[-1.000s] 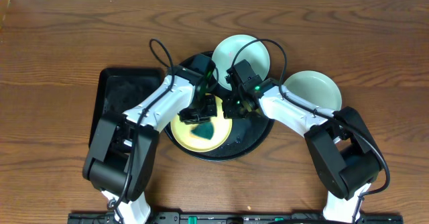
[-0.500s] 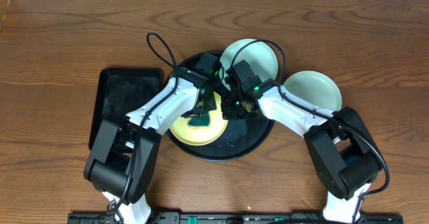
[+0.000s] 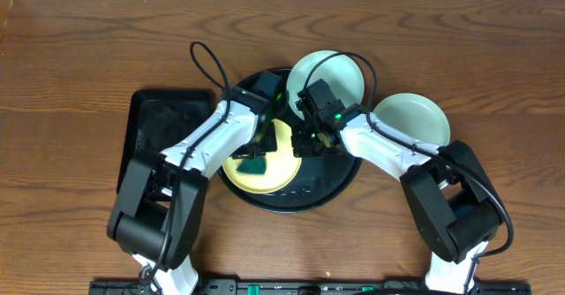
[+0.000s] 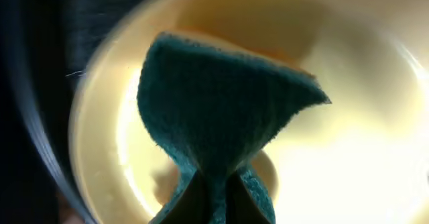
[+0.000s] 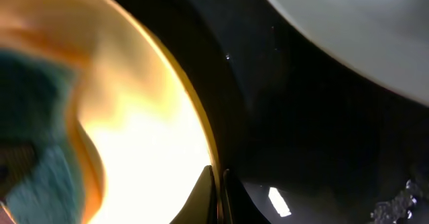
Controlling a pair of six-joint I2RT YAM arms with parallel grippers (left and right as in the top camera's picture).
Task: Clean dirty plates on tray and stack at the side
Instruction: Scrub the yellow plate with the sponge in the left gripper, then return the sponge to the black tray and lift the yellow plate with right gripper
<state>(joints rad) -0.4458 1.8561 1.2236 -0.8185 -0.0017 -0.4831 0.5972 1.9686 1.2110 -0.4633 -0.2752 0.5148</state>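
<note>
The pale yellow plate (image 3: 265,164) lies on the round black tray (image 3: 328,182). My left gripper (image 3: 258,158) is shut on a dark green sponge (image 4: 221,110) pressed onto the yellow plate (image 4: 348,137). My right gripper (image 3: 303,145) is shut on the yellow plate's right rim (image 5: 194,110), as the right wrist view (image 5: 218,184) shows. One mint-blue plate (image 3: 328,72) rests over the tray's far rim. The other mint-blue plate (image 3: 411,118) sits on the table to the right.
A rectangular black tray (image 3: 159,136) lies on the wooden table left of the round tray. Both arms cross over the round tray. A black cable (image 3: 207,65) loops above the left arm.
My left gripper has dragged the sponge left and slightly back across the yellow plate. The yellow plate has shifted a little. My right gripper has kept its hold on the rim.
</note>
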